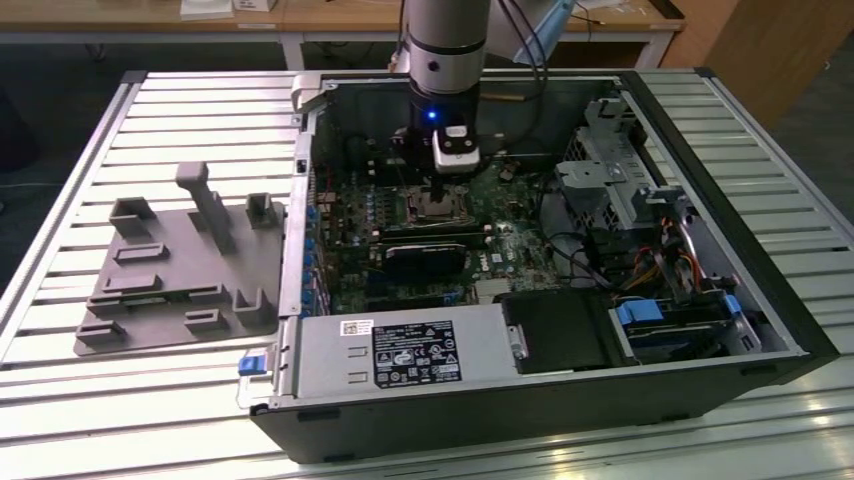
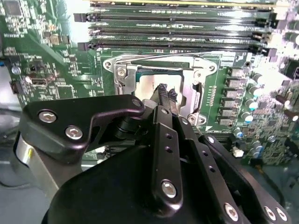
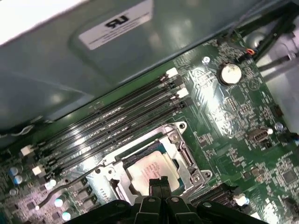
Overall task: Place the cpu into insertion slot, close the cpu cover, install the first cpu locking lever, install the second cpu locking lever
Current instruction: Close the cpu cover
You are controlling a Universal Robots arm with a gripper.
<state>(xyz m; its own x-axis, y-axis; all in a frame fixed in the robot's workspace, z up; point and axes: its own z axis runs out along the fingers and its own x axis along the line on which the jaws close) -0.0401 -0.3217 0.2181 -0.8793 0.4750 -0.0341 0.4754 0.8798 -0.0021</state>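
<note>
Exterior view: we see the arm reaching down into the open computer case [image 1: 310, 130], with the gripper [image 1: 435, 192] right above the insertion slot [image 1: 430, 208] on the motherboard [image 1: 350, 215]. In both wrist views the fingertips are pressed together over the cpu [image 3: 145, 169], which sits in the slot with its pale face up. We cannot tell if the tips touch it. The cpu cover [image 3: 186, 159] looks flat, framing the chip. A thin locking lever [image 3: 70, 182] sticks out beside the socket, near the memory slots [image 3: 107, 126].
</note>
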